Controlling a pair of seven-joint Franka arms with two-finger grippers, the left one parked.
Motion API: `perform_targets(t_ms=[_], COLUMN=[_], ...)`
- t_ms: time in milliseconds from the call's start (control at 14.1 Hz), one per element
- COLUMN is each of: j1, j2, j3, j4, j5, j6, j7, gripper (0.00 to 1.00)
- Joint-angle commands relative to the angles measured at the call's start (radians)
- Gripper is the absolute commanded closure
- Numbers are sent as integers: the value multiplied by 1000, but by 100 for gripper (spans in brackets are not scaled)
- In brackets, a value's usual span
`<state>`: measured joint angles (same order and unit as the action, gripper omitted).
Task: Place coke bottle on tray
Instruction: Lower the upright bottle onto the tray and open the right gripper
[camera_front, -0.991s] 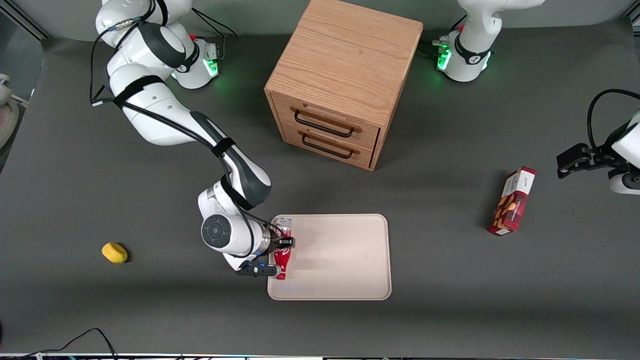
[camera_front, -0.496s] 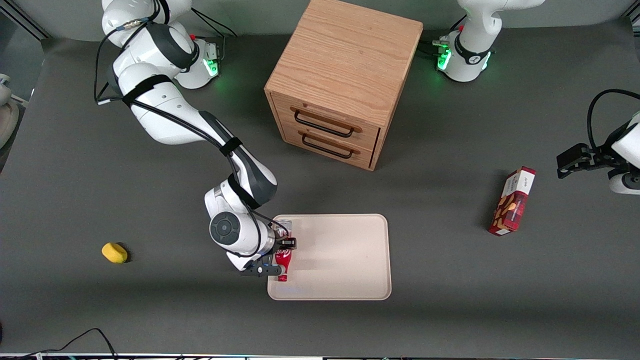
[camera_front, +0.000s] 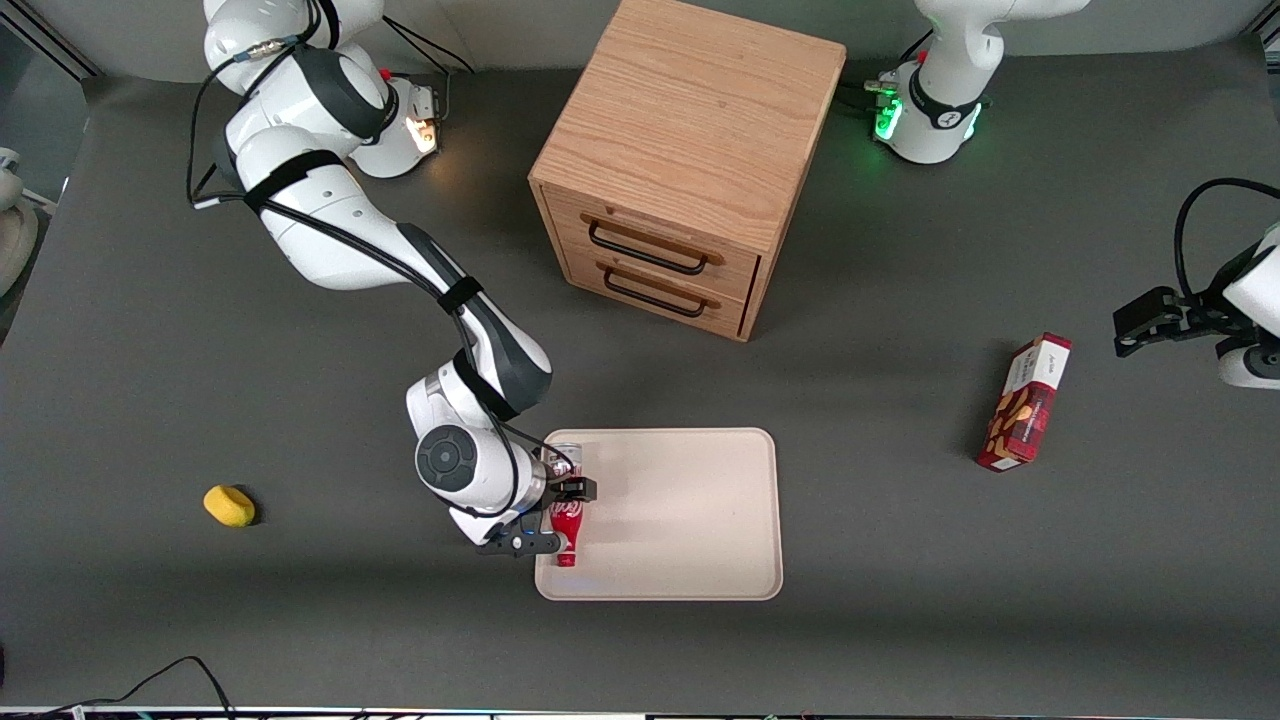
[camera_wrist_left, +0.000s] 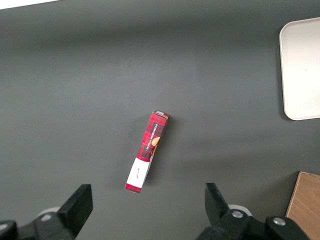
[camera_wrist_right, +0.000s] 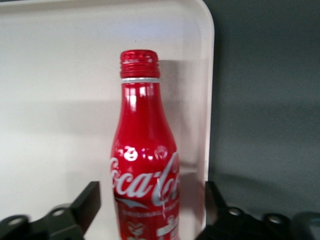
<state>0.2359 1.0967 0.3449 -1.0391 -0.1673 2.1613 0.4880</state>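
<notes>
The coke bottle lies on the pale beige tray, close to the tray's rim toward the working arm's end, its red neck pointing toward the front camera. My right gripper straddles the bottle's body and is open. In the right wrist view the bottle rests on the tray with a gap between it and each black finger of the gripper. The bottle's silvery end shows beside the wrist.
A wooden two-drawer cabinet stands farther from the front camera than the tray. A red snack box lies toward the parked arm's end, also seen in the left wrist view. A yellow object lies toward the working arm's end.
The working arm's wrist shifted slightly toward the tray. The bottle has stayed at the tray's edge. The light on the arm's base turned from green to amber.
</notes>
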Motion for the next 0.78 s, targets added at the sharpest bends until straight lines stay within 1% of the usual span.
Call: perform_targets(t_ms=[0, 708], j1=[17, 25], j2=[14, -12], j3=[-20, -20], j4=[21, 11], j5=[15, 8], j6=[14, 25], j7=[-26, -15], gripper=[0, 0])
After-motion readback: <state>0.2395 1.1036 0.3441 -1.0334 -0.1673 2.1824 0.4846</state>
